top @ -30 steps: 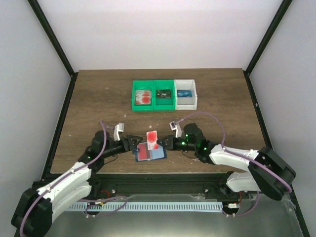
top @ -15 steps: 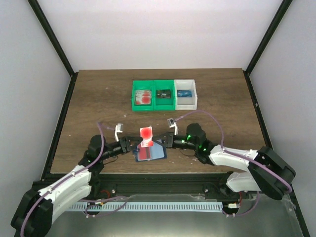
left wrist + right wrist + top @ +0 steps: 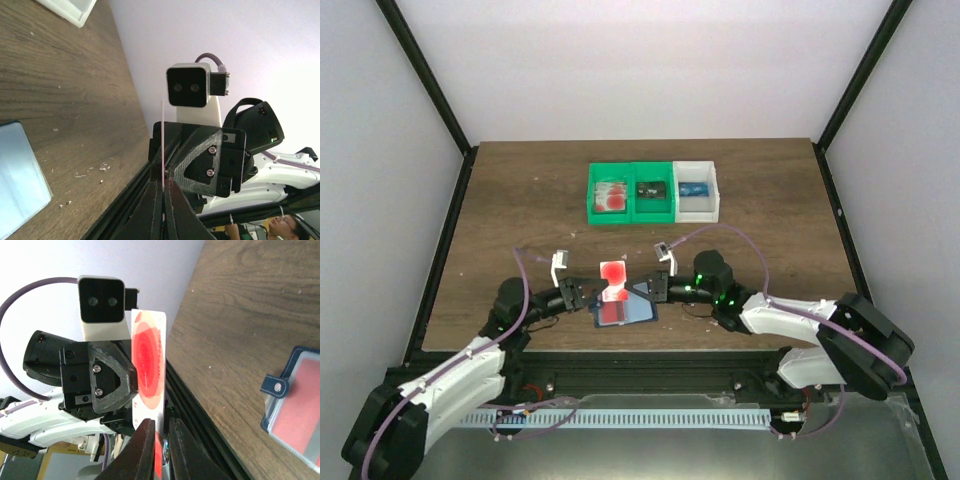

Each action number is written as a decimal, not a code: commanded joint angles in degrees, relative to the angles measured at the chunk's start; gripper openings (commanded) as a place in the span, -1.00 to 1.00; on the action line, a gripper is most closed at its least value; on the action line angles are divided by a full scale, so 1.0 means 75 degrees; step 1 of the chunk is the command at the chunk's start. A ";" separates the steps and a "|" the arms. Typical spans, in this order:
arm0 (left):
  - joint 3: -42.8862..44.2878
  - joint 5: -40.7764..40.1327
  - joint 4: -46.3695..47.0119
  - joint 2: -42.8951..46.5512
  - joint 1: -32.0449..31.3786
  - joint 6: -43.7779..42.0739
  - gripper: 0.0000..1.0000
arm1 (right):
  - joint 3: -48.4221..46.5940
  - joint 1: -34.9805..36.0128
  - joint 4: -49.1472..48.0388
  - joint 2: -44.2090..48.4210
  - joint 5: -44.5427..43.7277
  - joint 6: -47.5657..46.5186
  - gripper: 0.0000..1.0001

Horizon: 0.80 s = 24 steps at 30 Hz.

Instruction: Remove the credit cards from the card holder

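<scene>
A red-and-white credit card (image 3: 614, 276) hangs upright above the table, between my two grippers. My left gripper (image 3: 593, 293) is shut on one edge of it; in the left wrist view the card (image 3: 162, 135) shows edge-on, pinched in the left gripper (image 3: 163, 186). My right gripper (image 3: 636, 290) is letting go of the opposite edge, and the card's red face (image 3: 148, 365) rises from the right gripper (image 3: 161, 434), whose fingers stand nearly together. The navy card holder (image 3: 628, 312) lies open on the table below, and a red card (image 3: 299, 426) shows in its pocket (image 3: 280, 386).
Two green bins (image 3: 631, 193) and a white bin (image 3: 698, 190) stand in a row at the back, each with cards inside. The table's near edge with its black rail (image 3: 210, 435) runs on the near side of both grippers.
My left gripper has closed onto the card that the right gripper is now letting go. The card has moved slightly left and up, away from the card holder.
</scene>
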<state>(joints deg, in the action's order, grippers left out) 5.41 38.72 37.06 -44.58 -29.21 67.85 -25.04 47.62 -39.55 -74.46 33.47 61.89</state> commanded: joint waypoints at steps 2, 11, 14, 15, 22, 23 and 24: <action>-0.0041 0.0232 -0.0051 0.0336 -0.0016 -0.0383 -1.00 | -0.0588 0.0062 0.1392 0.0454 0.0282 -0.1380 -0.59; 0.0498 0.1718 -0.1074 0.0303 -0.0017 -0.1388 -1.00 | -0.2176 -0.0490 0.5780 0.1857 0.0246 -0.4493 -0.26; 0.0654 0.2134 -0.1437 0.0321 -0.0019 -0.1691 -1.00 | -0.2912 -0.0670 0.7043 0.1865 0.0324 -0.5390 -0.26; 0.0705 0.2234 -0.1572 0.0354 -0.0019 -0.1794 -1.00 | -0.3121 -0.0686 0.7389 0.1805 0.0432 -0.5667 -0.26; 0.0989 0.2686 -0.2252 0.0607 -0.0023 -0.2341 -1.00 | -0.3761 -0.0699 0.8289 0.1390 0.1724 -0.6588 -0.26; 0.0984 0.2691 -0.2259 0.0647 -0.0030 -0.2329 -1.00 | -0.3757 -0.0690 0.8305 0.1332 0.1828 -0.6633 -0.26; 0.0970 0.2701 -0.2227 0.0686 -0.0028 -0.2307 -1.00 | -0.3746 -0.0699 0.8308 0.1280 0.2005 -0.6668 -0.26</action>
<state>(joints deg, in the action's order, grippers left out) 11.27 56.05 22.17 -40.84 -29.26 53.21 -51.51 42.57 17.06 -63.61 42.04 16.80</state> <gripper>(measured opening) 0.025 0.371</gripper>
